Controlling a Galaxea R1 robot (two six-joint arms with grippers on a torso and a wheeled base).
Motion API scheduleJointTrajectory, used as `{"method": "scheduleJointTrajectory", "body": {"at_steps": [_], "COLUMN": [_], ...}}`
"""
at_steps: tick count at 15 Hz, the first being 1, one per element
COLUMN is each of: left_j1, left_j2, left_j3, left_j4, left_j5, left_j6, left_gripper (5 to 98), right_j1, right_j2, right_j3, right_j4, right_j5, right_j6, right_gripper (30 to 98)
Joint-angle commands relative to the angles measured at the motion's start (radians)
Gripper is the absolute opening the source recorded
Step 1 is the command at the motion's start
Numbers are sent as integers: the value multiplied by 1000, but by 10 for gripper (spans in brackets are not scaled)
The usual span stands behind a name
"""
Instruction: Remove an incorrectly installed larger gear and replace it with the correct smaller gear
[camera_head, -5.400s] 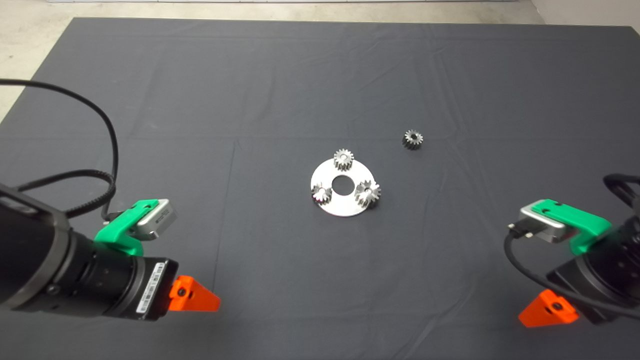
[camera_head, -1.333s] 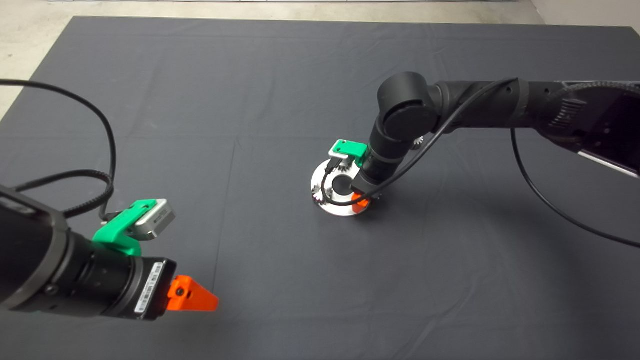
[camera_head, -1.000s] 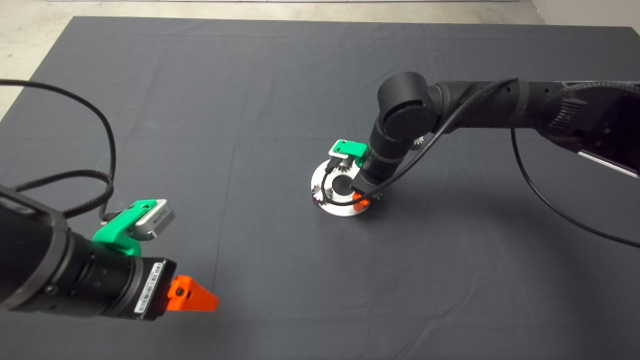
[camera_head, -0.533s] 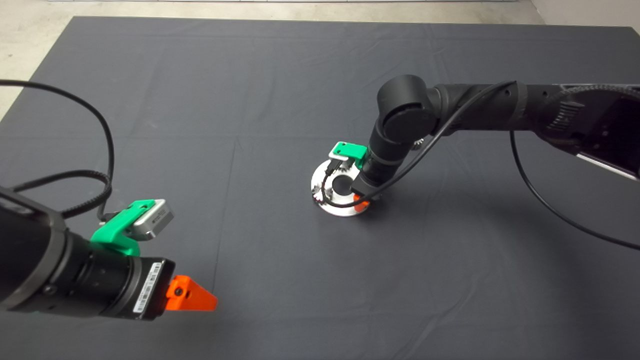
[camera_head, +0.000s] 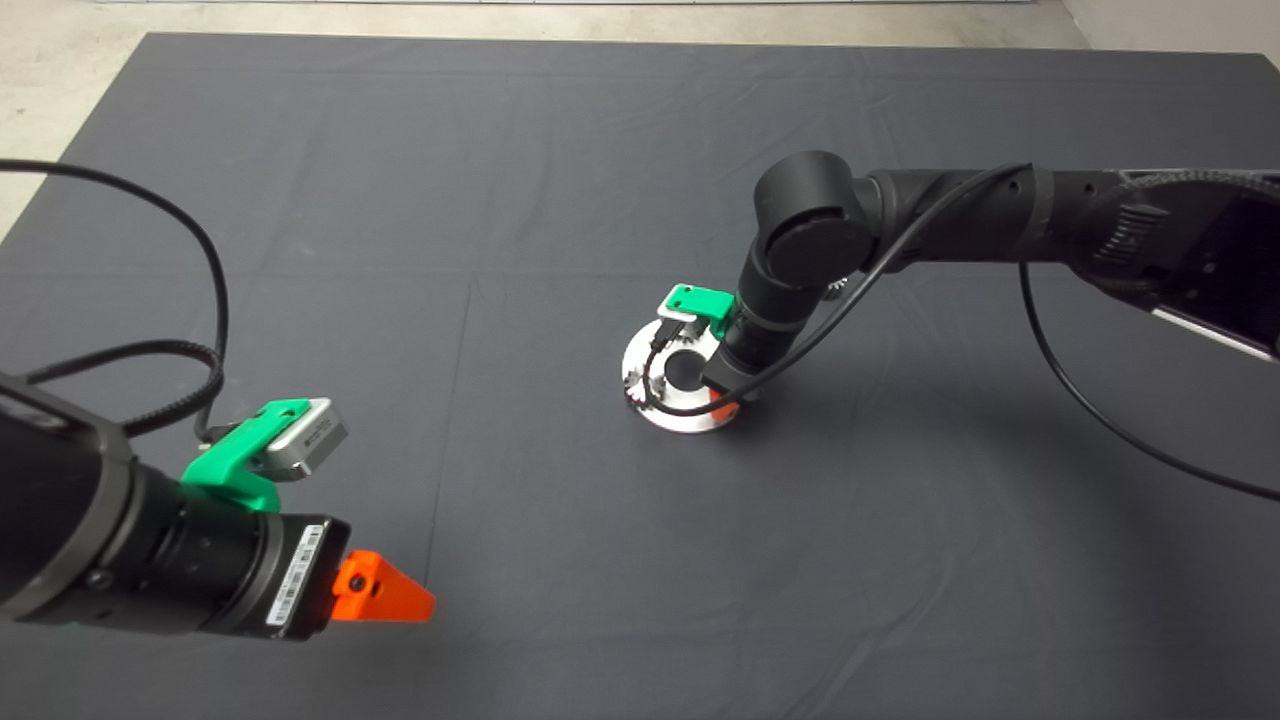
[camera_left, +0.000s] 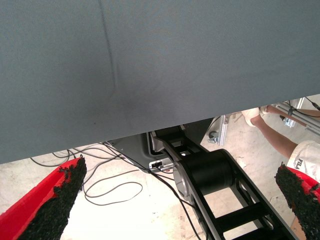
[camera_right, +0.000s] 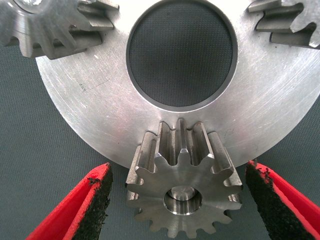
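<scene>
Moved in from the lower right edge since the first earlier head picture: right arm (camera_head: 960, 210), now reaching across the tabletop (camera_head: 400, 200) and bent down over the round steel plate (camera_head: 672, 415). Lowered slightly over the last half second, with less red finger showing under the wrist.

Parked at the lower left edge, as before: left arm, with left gripper (camera_head: 385, 598) low over the dark mat. Jaws spread wide in the left wrist view, pads (camera_left: 55, 200) far apart, with mat edge, floor cables (camera_left: 112, 190), a black frame and a person's leg (camera_left: 277, 140) beyond.

Centred on the mat: the plate, with a large round hole (camera_right: 182, 53) through its middle.

Down at the plate's near-right rim: right gripper (camera_right: 177, 202), jaws spread, one pad on each side of the larger gear (camera_right: 182, 192) and clear of its teeth. Seated on a peg at the plate's edge: that gear, bore filled by the peg, teeth overhanging the rim.

Partly visible on the plate: two small gears (camera_right: 55, 25).

Nearly hidden behind the right arm's elbow: the smaller gear (camera_head: 838, 287), on the mat beyond the plate.
</scene>
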Motion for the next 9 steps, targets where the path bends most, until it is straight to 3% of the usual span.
{"method": "scheduleJointTrajectory", "body": {"at_steps": [1, 9], "left_j1": [-7, -7], "left_j2": [-5, -4], "left_j3": [12, 9], "left_j4": [-20, -19], "left_j5": [4, 4], "left_j6": [7, 9], "left_gripper": [977, 977], "right_j1": [19, 14], "right_j2": [8, 5], "right_j3": [-2, -3], "right_j4": [-30, -30], "right_j5": [-129, -129], "right_j6": [-3, -3], "right_gripper": [706, 606]}}
